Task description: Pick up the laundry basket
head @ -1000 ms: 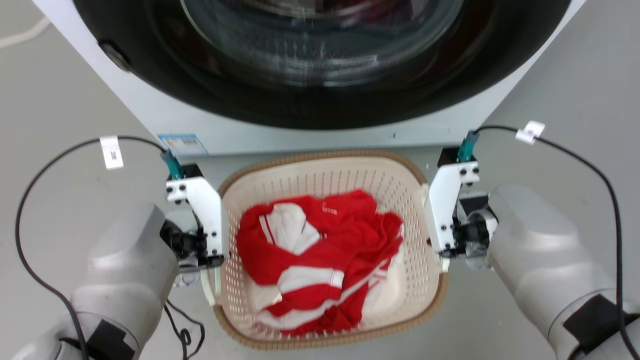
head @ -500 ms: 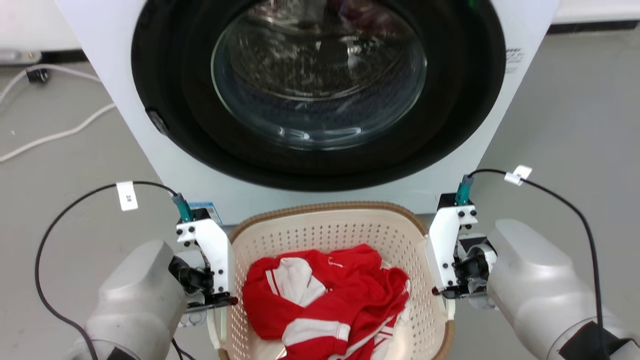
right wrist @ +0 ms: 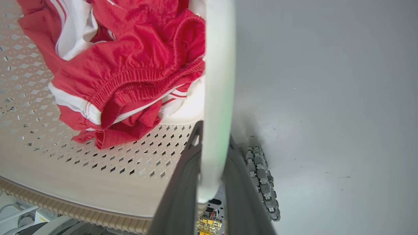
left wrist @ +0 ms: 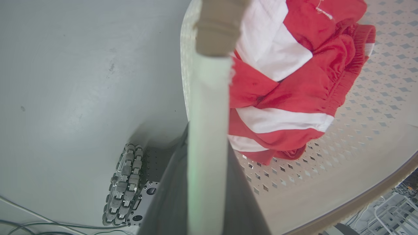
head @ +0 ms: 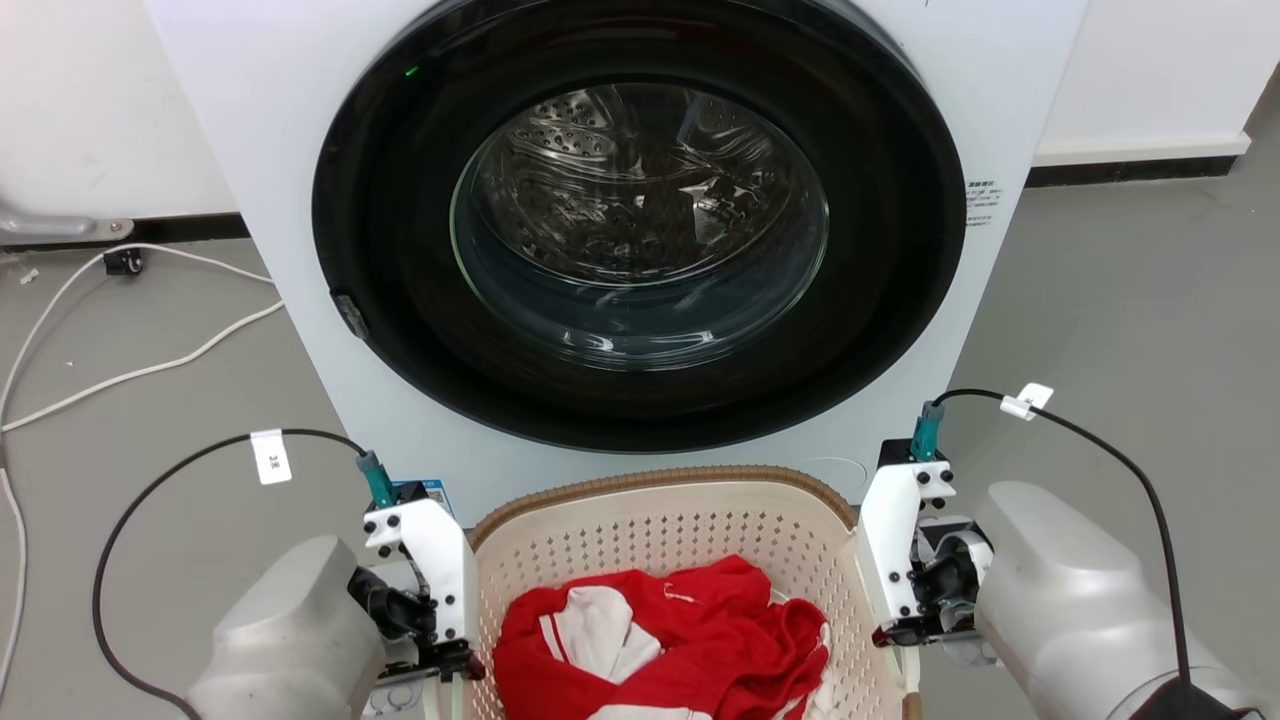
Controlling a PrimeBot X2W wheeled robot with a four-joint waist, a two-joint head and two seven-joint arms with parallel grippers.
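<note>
Over the last second the head camera has swung up the washer, yet the laundry basket keeps its place between the arms. The left claw is clamped on one handle, the right claw on the other. The basket's rim now overlaps the washer's foot, so it is probably leaving the floor.
</note>
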